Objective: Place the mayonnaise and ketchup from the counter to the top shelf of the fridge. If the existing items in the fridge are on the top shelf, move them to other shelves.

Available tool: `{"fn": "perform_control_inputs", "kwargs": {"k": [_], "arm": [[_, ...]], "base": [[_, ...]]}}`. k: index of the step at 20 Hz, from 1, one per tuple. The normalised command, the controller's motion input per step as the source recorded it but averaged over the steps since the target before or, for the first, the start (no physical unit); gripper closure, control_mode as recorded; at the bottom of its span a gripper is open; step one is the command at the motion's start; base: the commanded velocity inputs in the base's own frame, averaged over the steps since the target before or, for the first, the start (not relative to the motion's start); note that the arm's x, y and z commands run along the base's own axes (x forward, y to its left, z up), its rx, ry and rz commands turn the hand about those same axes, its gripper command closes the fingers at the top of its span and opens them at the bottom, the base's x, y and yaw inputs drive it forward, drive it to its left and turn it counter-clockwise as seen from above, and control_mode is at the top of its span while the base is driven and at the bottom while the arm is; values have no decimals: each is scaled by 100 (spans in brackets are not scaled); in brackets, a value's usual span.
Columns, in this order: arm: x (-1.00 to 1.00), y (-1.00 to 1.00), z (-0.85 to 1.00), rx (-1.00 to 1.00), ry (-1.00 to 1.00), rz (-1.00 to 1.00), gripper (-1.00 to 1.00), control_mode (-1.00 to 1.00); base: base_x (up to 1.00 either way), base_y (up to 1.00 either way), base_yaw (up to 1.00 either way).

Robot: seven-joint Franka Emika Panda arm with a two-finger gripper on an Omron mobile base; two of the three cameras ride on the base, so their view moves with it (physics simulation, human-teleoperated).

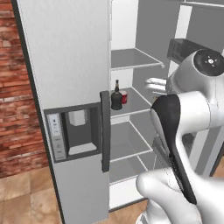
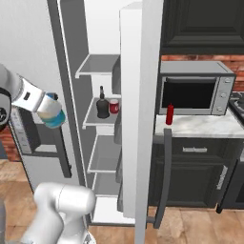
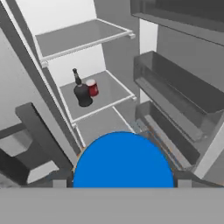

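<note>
My gripper (image 2: 51,113) is shut on the mayonnaise (image 2: 52,114), a jar with a blue lid (image 3: 122,162). It holds the jar in the air in front of the open fridge (image 1: 65,52), at about middle-shelf height. The top shelf (image 3: 78,37) is bare. One shelf lower stand the existing items: a squat black bottle (image 3: 81,92) and, touching its right side, a small red container (image 3: 92,87). Both also show in the base views, the bottle (image 1: 116,97) and the container (image 2: 114,106). The red ketchup (image 2: 169,114) stands upright on the marble counter (image 2: 205,126) by the microwave.
The fridge's right door (image 2: 140,119) stands open between the shelves and the counter, its bins (image 3: 175,87) close on the jar's right. The left door with the dispenser (image 1: 74,131) is shut. A microwave (image 2: 195,93) sits on the counter, and the stove (image 2: 238,102) is at the far right.
</note>
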Motion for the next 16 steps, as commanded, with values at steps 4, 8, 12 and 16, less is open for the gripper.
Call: {"fn": "perform_control_inputs", "kwargs": {"k": [4, 8, 12, 16], "arm": [[93, -84, 50, -13, -5, -13, 100, -100], [100, -38, 14, -6, -7, 0, 100, -100], [100, -13, 1, -4, 0, 14, 100, -100], [67, 7, 0, -17, 0, 36, 100, -100]], "base": [[0, 0, 0], [0, 0, 0], [0, 0, 0], [0, 0, 0]]}}
